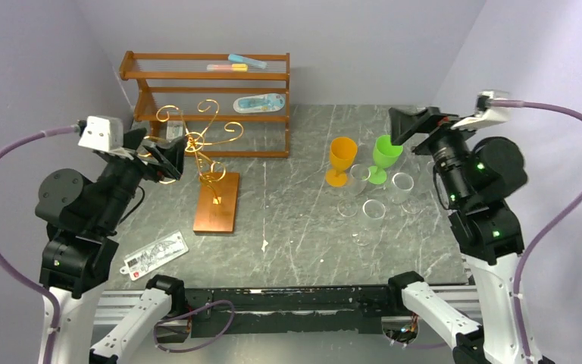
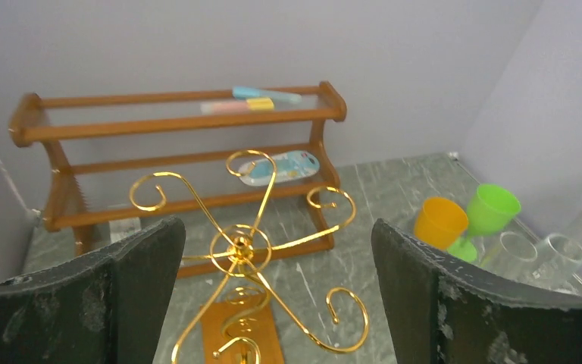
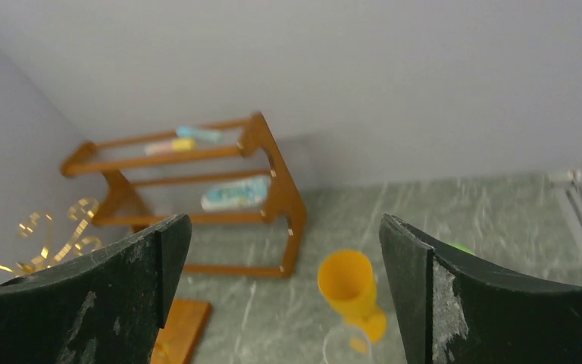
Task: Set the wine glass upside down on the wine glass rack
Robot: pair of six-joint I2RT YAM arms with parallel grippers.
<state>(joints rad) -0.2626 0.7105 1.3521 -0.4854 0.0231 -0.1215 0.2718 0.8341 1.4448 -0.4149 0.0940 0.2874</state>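
Left arm (image 1: 83,205) and right arm (image 1: 485,182) are black-and-white, with purple cables (image 1: 553,109).

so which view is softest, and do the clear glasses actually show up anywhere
top external: even light, sharp, yet the clear wine glasses barely stand out from the marble table; left wrist: the wine glass rack is crisp, small glints on its gold wire; right wrist: softest, the orange wine glass looks blurred

Wire rack (image 1: 216,201): one
Wooden shelf (image 1: 204,76): one
Coloured glasses: two, an orange glass (image 1: 342,155) and a green glass (image 1: 386,152)
Clear glasses (image 1: 373,210): four, as far as can be told
Things on the shelf: three, two small bars (image 1: 247,61) on top and one packet (image 1: 259,102) lower down
Card (image 1: 155,254) on the table: one
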